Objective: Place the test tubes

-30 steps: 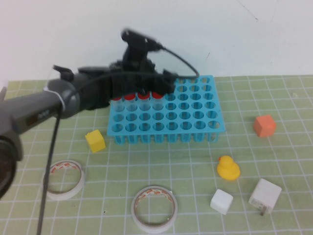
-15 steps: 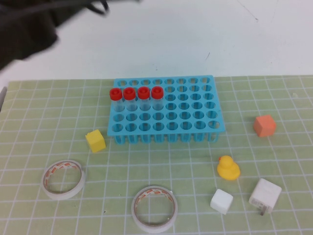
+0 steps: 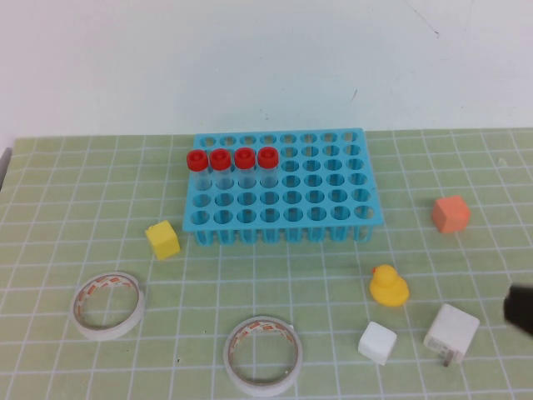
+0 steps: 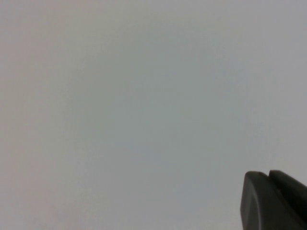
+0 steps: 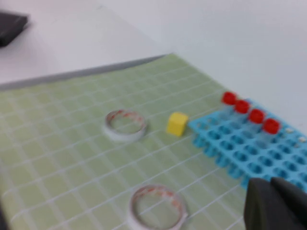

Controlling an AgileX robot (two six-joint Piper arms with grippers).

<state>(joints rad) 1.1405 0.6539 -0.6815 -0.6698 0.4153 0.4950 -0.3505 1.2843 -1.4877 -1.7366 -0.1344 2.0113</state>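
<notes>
Test tubes (image 3: pixel 244 167): four, red-capped, upright, long axis vertical, caps up, side by side in the far-left holes of one blue rack (image 3: pixel 350 218). Tape rolls (image 3: pixel 107 305): two, near left. Cubes: one yellow (image 3: pixel 162 240), one orange (image 3: pixel 450 213), one white (image 3: pixel 376 342). Duck (image 3: pixel 388 286): one. White plug (image 3: pixel 450 333): one. Left gripper (image 4: pixel 268 179): closed, empty, before a plain pale surface. Right gripper (image 5: pixel 271 184): closed, empty, at the right edge beside the plug.

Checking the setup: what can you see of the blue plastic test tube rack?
The blue plastic test tube rack is a rectangular grid of round holes, standing flat on the green gridded mat near its far edge. Four clear red-capped test tubes stand upright side by side in its left holes. The shut left gripper is outside the high view; the shut right gripper is at the mat's right edge.
</notes>
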